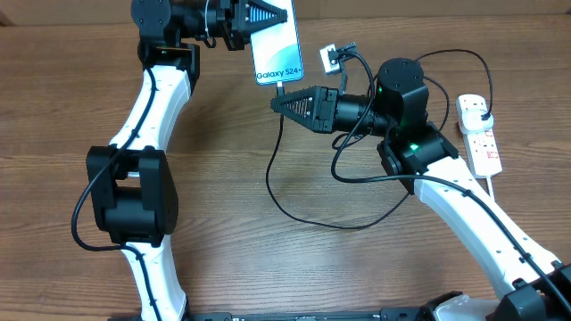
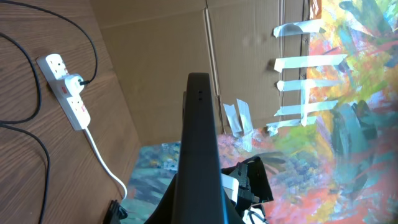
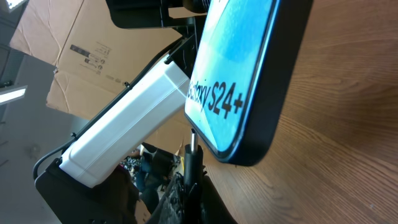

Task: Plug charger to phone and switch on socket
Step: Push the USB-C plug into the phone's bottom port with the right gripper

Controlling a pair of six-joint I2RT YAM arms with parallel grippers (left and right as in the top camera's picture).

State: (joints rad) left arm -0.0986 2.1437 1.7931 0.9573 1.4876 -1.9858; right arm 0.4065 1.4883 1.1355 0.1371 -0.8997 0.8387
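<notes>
The phone (image 1: 277, 46), its light-blue screen reading "Galaxy S24+", is held off the table at the back by my left gripper (image 1: 257, 20), which is shut on it. The left wrist view shows the phone (image 2: 199, 143) edge-on between the fingers. My right gripper (image 1: 278, 103) is shut on the charger's connector end (image 3: 191, 163). Its metal tip (image 3: 193, 140) points up at the phone's bottom edge (image 3: 245, 155), close beside it and not seated. The black cable (image 1: 308, 217) loops across the table to a white plug (image 1: 483, 109) in the white socket (image 1: 479, 134).
The small white-and-black part (image 1: 332, 58) right of the phone is a camera on my right arm. The socket's white cord (image 2: 102, 158) runs off the table edge. Cardboard (image 2: 161, 56) and a painted sheet (image 2: 348, 124) stand behind the table. My left arm (image 1: 134, 178) crosses the table's left side.
</notes>
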